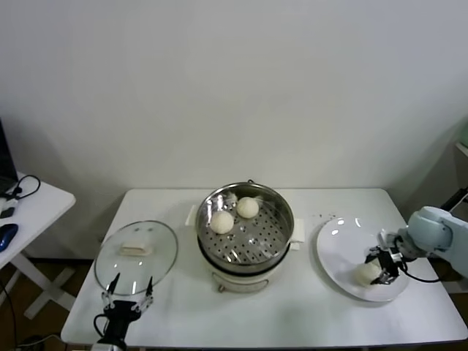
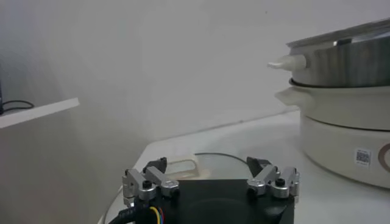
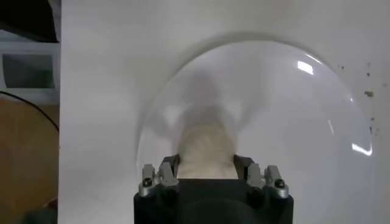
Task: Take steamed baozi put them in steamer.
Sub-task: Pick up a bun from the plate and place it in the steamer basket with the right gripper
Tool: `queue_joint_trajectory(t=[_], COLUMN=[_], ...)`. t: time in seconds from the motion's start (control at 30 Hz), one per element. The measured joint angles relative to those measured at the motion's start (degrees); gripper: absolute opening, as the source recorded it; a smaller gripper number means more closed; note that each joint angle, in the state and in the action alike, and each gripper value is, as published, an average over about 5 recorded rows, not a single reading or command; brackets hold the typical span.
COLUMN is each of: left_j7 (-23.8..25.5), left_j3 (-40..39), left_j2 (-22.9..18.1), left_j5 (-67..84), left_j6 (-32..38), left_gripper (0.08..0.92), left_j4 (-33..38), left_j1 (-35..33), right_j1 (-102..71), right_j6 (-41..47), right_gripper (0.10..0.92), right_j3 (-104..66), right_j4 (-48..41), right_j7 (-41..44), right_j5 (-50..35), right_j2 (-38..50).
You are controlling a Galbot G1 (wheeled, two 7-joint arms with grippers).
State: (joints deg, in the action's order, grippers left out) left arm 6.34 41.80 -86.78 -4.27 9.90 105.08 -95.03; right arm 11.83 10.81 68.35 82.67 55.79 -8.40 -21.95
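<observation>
The steamer (image 1: 246, 232) stands at the centre of the white table (image 1: 292, 322), uncovered, so the perforated tray is open to loading from above. Two steamed baozi are already seated on the tray: one (image 1: 222, 221) toward 9 o'clock and one (image 1: 248, 207) toward 12 o'clock, which leaves the near and 3 o'clock sectors of the tray free for further units. The glass lid (image 1: 136, 257) lies flat on the table at 9 o'clock from the steamer, clear of the loading path. The white plate (image 1: 340, 241) sits at 3 o'clock from the steamer and serves as the supply station. The right gripper (image 1: 382, 268) is lowered over the plate's 5 o'clock sector, its fingers (image 3: 168, 173) pressed against both flanks of a third baozi (image 3: 206, 153), pinching it while it rests on the plate; a side grip of this kind keeps the soft dome upright for the lift. No other bun shows on the plate. The left gripper (image 1: 129, 295) waits at the near table edge, at 6 o'clock from the lid, with its fingers (image 2: 153, 181) spread and holding nothing.
</observation>
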Motion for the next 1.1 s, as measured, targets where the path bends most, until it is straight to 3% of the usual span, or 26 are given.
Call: queue_joint_trajectory(t=[0.53, 1.1], left_j7=[-0.06, -0.15], left_j3=[0.37, 0.78], left_j2=[-0.29, -0.14], left_j5=[-0.02, 0.01], left_j6=[-0.03, 0.46], left_gripper=[0.823, 0.823], left_j4=[0.0, 0.05], left_j1=[0.04, -0.51], right_j1=[37.54, 50.02], right_j6=[-7.65, -18.66], right_gripper=[0.628, 0.644], right_j3=[25.09, 21.54], right_j4=[5.77, 15.76], right_j7=[2.96, 1.74], right_j5=[-8.67, -10.37], right_j2=[-7.86, -22.44])
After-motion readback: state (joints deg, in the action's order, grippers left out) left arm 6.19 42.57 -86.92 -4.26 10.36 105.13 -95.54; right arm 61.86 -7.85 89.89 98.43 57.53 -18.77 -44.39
